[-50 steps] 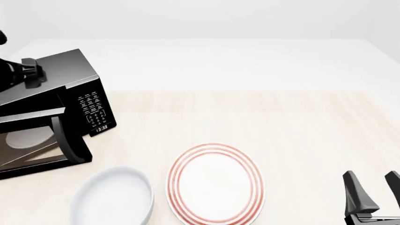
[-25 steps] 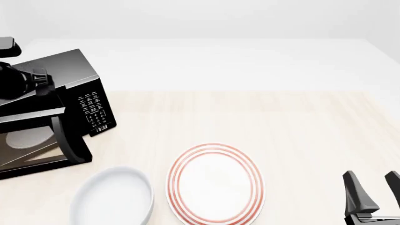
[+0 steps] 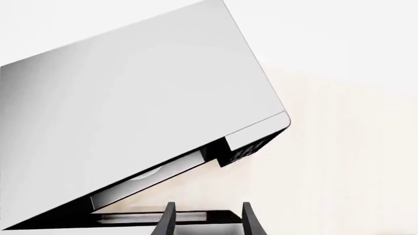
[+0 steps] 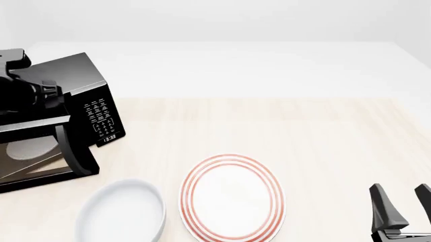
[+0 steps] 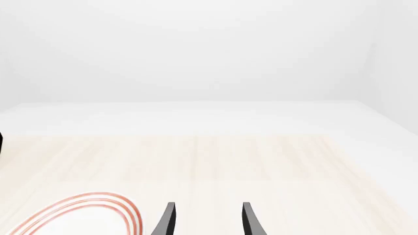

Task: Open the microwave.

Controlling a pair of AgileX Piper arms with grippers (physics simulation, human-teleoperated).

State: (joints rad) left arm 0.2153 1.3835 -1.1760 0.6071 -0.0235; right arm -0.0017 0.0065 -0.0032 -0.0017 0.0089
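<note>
While both claws gape empty, glossy black boxy microwave (image 4: 74, 101) door ajar, left claw (image 3: 207, 220) above it, right claw (image 4: 402, 206) apart

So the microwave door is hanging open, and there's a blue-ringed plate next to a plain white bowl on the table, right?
Nearly. The plate has red rings, not blue; the front view shows this plainly. The rest holds: the microwave door stands ajar, and the plain white bowl sits beside the plate on the table.
</note>
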